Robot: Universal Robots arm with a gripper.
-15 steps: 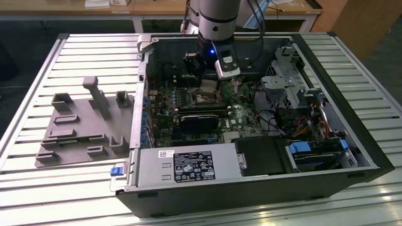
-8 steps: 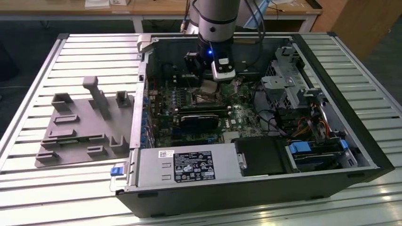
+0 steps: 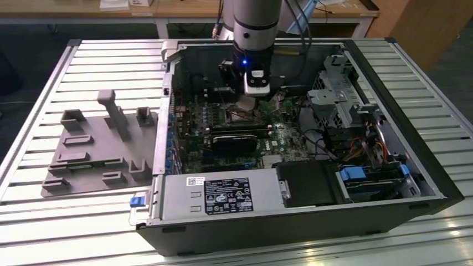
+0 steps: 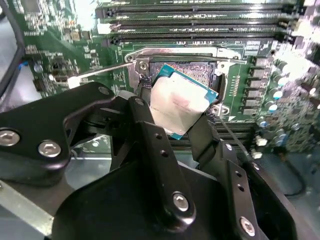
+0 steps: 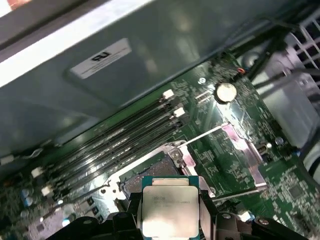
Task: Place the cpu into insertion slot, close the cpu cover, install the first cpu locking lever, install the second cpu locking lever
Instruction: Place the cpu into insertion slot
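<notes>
Now: step one, cpu placement. My gripper (image 4: 175, 114) is clamped on cpu (image 4: 178, 104) by opposite edges, chip hanging tilted just above insertion slot (image 4: 192, 70) and not yet seated. Seating, I judge, calls for levelling chip, squaring its corners with slot, gentle descent, no forcing.

Slatted metal table (image 3: 74, 233); wooden bench (image 3: 192, 10) behind; dark floor (image 3: 454, 77) alongside.
</notes>
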